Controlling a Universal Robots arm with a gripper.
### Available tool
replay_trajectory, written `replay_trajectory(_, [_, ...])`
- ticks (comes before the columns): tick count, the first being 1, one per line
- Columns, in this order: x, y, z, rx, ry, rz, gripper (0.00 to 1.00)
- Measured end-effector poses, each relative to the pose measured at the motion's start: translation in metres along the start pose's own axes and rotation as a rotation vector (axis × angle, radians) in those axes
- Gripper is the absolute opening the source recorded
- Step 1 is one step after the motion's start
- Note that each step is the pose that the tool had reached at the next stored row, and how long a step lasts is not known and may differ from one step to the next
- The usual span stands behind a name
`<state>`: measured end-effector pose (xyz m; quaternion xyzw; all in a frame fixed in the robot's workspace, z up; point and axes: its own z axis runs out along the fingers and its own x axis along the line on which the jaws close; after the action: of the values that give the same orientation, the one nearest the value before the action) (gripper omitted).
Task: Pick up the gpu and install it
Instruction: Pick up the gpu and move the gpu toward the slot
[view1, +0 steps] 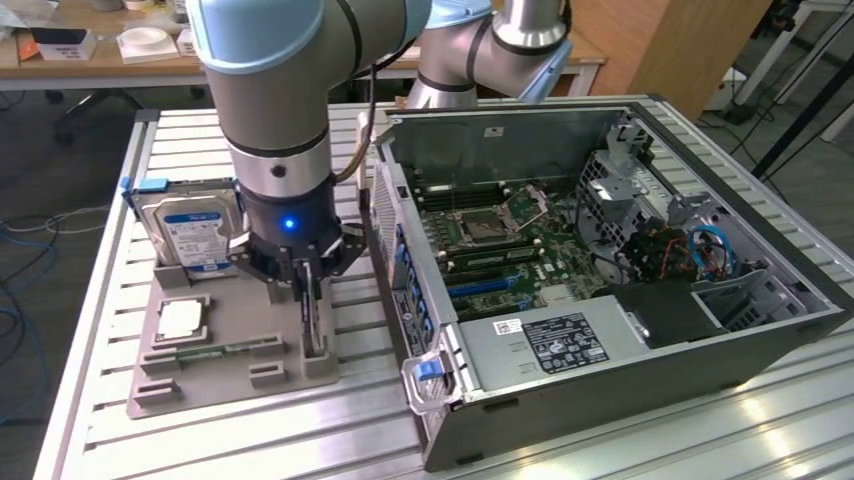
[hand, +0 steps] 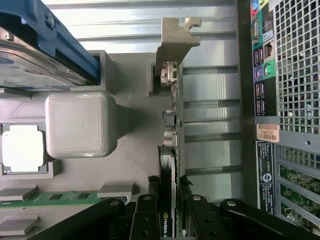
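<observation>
Black gripper (hand: 169, 194) fingers stand on either side of the gpu (hand: 171, 150), pressed against its two faces near one end, so the gripper is closed partway with the card clamped between them. In the wrist view the card runs edge-on away from the fingers, green board on one side and black cooler on the other, ending in its silver bracket (hand: 174, 45) at the far end. In the exterior view the gpu stands upright on its long edge in a slot of the grey holder (view1: 227, 375), directly beneath the gripper, with the arm (view1: 274, 100) coming straight down onto it.

On the same holder, towards the exterior view's left of the gpu, are a narrow green memory stick (view1: 220, 352), standing on its long edge, and a square processor chip (view1: 180, 318), flat in its recess. Behind them a hard drive (view1: 194, 230) with a blue-white label stands on edge in a blue frame.

Just beside the holder, on the exterior view's right, an open computer case (view1: 534, 405) lies on its side on the slatted metal table (view1: 360, 435), its motherboard (view1: 521, 245) facing up. The perforated rear panel of the case sits close to the gpu's bracket end
</observation>
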<state>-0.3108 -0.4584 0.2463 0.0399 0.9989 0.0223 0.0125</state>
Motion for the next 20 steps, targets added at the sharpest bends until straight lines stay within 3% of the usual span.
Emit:
replay_trajectory(9, [-0.001,0.001,-0.022,0.0,-0.0001,0.0,0.26])
replay_trajectory(20, [-0.001,0.0026,-0.0571,0.0,-0.0001,0.0,0.26])
